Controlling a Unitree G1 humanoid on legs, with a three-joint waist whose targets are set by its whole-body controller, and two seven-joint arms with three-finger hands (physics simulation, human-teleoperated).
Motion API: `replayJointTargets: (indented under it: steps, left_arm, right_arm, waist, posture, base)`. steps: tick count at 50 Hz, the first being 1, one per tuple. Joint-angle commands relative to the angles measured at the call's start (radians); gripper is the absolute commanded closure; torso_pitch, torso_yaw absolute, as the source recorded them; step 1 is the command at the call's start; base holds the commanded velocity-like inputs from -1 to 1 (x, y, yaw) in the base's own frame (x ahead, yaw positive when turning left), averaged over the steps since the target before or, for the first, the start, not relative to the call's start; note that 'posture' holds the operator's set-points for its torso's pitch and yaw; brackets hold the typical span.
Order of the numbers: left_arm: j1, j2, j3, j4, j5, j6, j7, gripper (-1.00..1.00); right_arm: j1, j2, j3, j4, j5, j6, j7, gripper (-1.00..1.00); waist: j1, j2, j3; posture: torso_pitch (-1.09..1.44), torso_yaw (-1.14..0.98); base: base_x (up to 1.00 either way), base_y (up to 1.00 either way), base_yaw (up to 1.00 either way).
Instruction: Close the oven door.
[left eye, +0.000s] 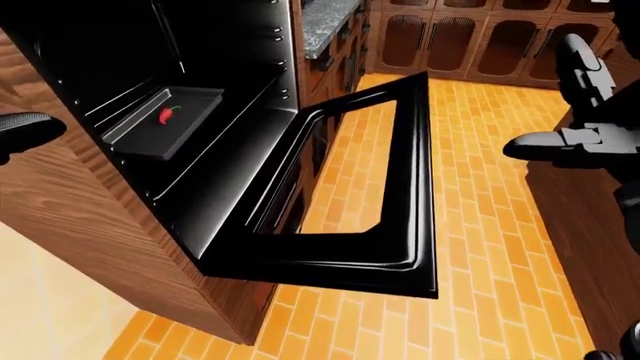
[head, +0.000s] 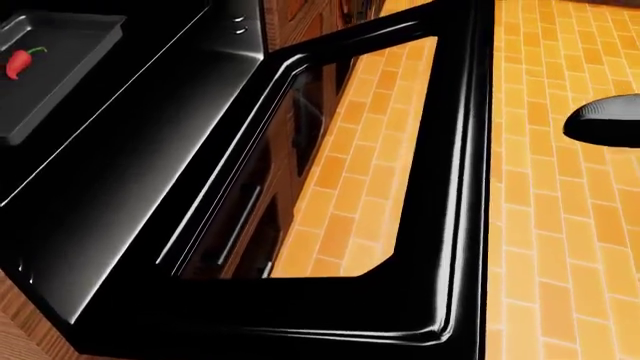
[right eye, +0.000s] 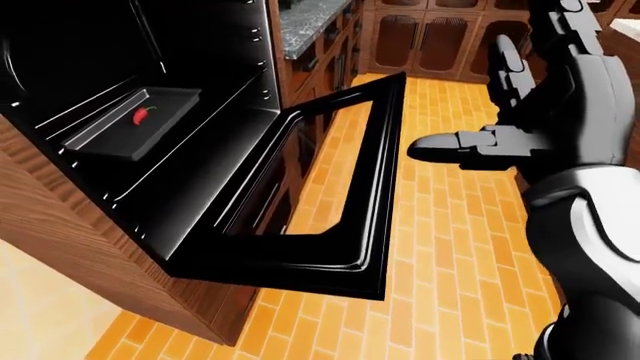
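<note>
The oven door (right eye: 340, 202) hung fully open and about level, its free edge running lengthwise just left of and below the right hand (right eye: 520, 112), fingers spread and empty, the nearer hand, apart from it.

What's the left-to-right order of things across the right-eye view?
Red chili pepper on the baking tray in the oven → open oven door → right robot hand, fingers spread, touching nothing.
</note>
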Motion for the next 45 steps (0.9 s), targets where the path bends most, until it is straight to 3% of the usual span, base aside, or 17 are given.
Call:
replayJointTargets:
  steps: [1, 8, 11, 12, 14, 15, 22, 24, 26, 27, 28, 29, 31, 37, 40, 43, 45]
  left_arm:
    - [-0.022, 0.023, 0.010, -0.026, 0.000, -0.027, -0.004, -1.00]
    - [-0.024, 0.026, 0.012, -0.026, -0.003, -0.025, -0.001, -1.00]
    - [-0.024, 0.028, 0.014, -0.026, -0.007, -0.024, 0.000, -1.00]
    - [-0.024, 0.028, 0.014, -0.026, -0.007, -0.024, 0.000, -1.00]
    - [-0.024, 0.030, 0.014, -0.025, -0.008, -0.024, 0.001, -1.00]
    - [-0.025, 0.031, 0.013, -0.025, -0.008, -0.024, 0.001, -1.00]
    - [-0.023, 0.031, 0.013, -0.023, -0.007, -0.027, 0.000, -1.00]
    - [-0.022, 0.030, 0.012, -0.023, -0.006, -0.028, -0.001, -1.00]
    - [-0.022, 0.030, 0.013, -0.023, -0.006, -0.028, -0.001, -1.00]
    - [-0.023, 0.031, 0.013, -0.022, -0.006, -0.028, -0.001, -1.00]
    - [-0.022, 0.030, 0.012, -0.022, -0.004, -0.029, -0.002, -1.00]
    - [-0.022, 0.029, 0.011, -0.022, -0.004, -0.029, -0.002, -1.00]
    - [-0.021, 0.028, 0.012, -0.023, -0.003, -0.029, -0.002, -1.00]
    - [-0.021, 0.026, 0.011, -0.026, -0.001, -0.028, -0.002, -1.00]
    - [-0.021, 0.025, 0.011, -0.026, 0.003, -0.030, -0.004, -1.00]
    - [-0.022, 0.027, 0.011, -0.023, 0.013, -0.036, -0.005, -1.00]
    - [-0.026, 0.026, 0.013, -0.020, 0.018, -0.041, -0.002, -1.00]
  right_arm:
    - [-0.020, -0.018, -0.026, -0.012, -0.007, -0.031, -0.001, -1.00]
    - [-0.021, -0.019, -0.028, -0.013, -0.003, -0.030, -0.003, -1.00]
    - [-0.023, -0.022, -0.029, -0.014, 0.002, -0.026, -0.005, -1.00]
    - [-0.023, -0.022, -0.029, -0.014, 0.003, -0.026, -0.006, -1.00]
    - [-0.025, -0.024, -0.030, -0.014, 0.006, -0.025, -0.008, -1.00]
    - [-0.024, -0.025, -0.028, -0.014, 0.005, -0.026, -0.008, -1.00]
    - [-0.024, -0.026, -0.027, -0.016, 0.005, -0.028, -0.007, -1.00]
    - [-0.024, -0.025, -0.027, -0.016, 0.007, -0.028, -0.008, -1.00]
    - [-0.023, -0.024, -0.026, -0.017, 0.006, -0.029, -0.008, -1.00]
    - [-0.023, -0.025, -0.027, -0.016, 0.006, -0.029, -0.008, -1.00]
    - [-0.021, -0.024, -0.027, -0.017, 0.004, -0.033, -0.005, -1.00]
    - [-0.020, -0.023, -0.027, -0.017, 0.003, -0.035, -0.004, -1.00]
    - [-0.018, -0.022, -0.027, -0.018, 0.003, -0.036, -0.003, -1.00]
    - [-0.014, -0.020, -0.025, -0.020, -0.006, -0.042, 0.005, -1.00]
    - [-0.016, -0.020, -0.028, -0.019, -0.006, -0.041, 0.006, -1.00]
    - [-0.021, -0.020, -0.029, -0.013, -0.006, -0.041, 0.000, -1.00]
    - [-0.034, -0.028, -0.028, 0.002, -0.015, -0.043, -0.011, -1.00]
  waist:
    - [-0.006, 0.010, -0.022]
    - [-0.004, -0.046, -0.013]
    - [0.000, -0.109, -0.025]
    - [-0.008, -0.071, -0.015]
    - [-0.002, -0.089, -0.019]
    - [-0.004, -0.086, -0.023]
    - [-0.001, -0.030, -0.009]
    - [-0.006, 0.002, -0.018]
    - [-0.010, 0.057, -0.024]
    - [-0.004, 0.022, -0.014]
    - [-0.011, 0.027, -0.011]
    - [-0.003, 0.014, 0.004]
    - [-0.009, 0.013, -0.005]
    - [-0.007, -0.015, 0.018]
    - [0.002, -0.038, 0.017]
    - [0.016, -0.082, 0.008]
    - [0.015, -0.064, 0.013]
  posture:
    - [0.00, 0.00]
    - [0.00, 0.00]
    - [0.00, 0.00]
    - [0.00, 0.00]
    - [0.00, 0.00]
    - [0.00, 0.00]
    - [0.00, 0.00]
    - [0.00, 0.00]
    - [0.00, 0.00]
    - [0.00, 0.00]
    - [0.00, 0.00]
    - [0.00, 0.00]
    - [0.00, 0.00]
    - [0.00, 0.00]
    - [0.00, 0.00]
    - [0.00, 0.00]
    - [0.00, 0.00]
  base:
    - [0.00, 0.13, 0.00]
    - [0.00, 0.13, 0.00]
    - [0.00, 0.13, 0.00]
    - [0.00, 0.13, 0.00]
    - [0.00, 0.14, 0.00]
    - [0.00, 0.13, 0.00]
    - [0.00, 0.21, 0.00]
    - [0.00, 0.35, 0.00]
    - [0.00, 0.35, 0.00]
    - [0.00, 0.35, 0.00]
    - [0.00, 0.26, 0.00]
    - [0.00, 0.00, 0.00]
    - [0.00, 0.00, 0.00]
    - [0.00, 0.00, 0.00]
    - [0.00, 0.00, 0.00]
    - [0.00, 0.00, 0.00]
    - [0.00, 0.00, 0.00]
